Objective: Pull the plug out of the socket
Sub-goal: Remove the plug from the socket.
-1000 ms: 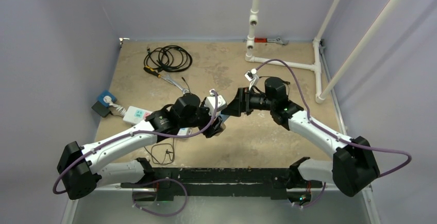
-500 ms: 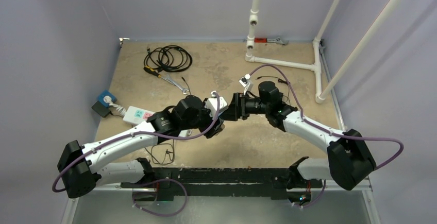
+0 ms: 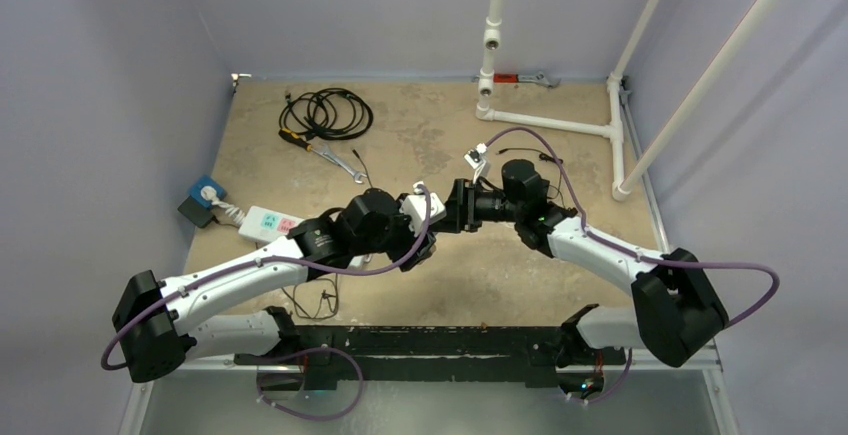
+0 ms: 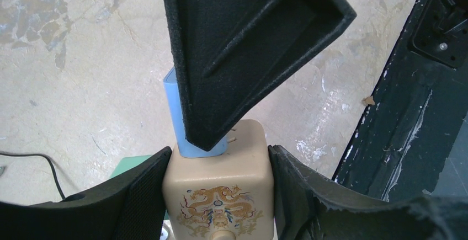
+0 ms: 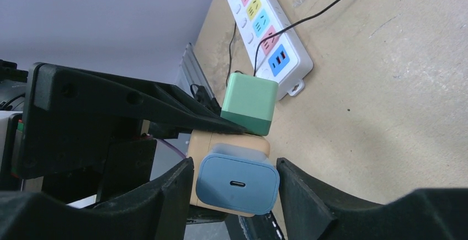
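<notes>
Place: robot test cell in a lab
Walls: plain lavender panels around the table (image 3: pixel 560 265)
Fixtures: PVC pipe frame (image 3: pixel 545 120) at table's far right
Clutter: coiled cable (image 3: pixel 325 112), screwdriver (image 3: pixel 305 144) at table's far left

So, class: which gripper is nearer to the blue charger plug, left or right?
Right. The right gripper has its fingers on either side of the blue charger plug. The left gripper clamps the cream socket cube that the plug sits in.

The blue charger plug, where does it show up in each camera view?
Top external: hidden where the two grippers meet at centre.
Left wrist: blue charger plug left of centre, seated on the beige socket cube.
Right wrist: bottom centre, between the right gripper's fingers.
Shared landmark: the beige socket cube.
</notes>
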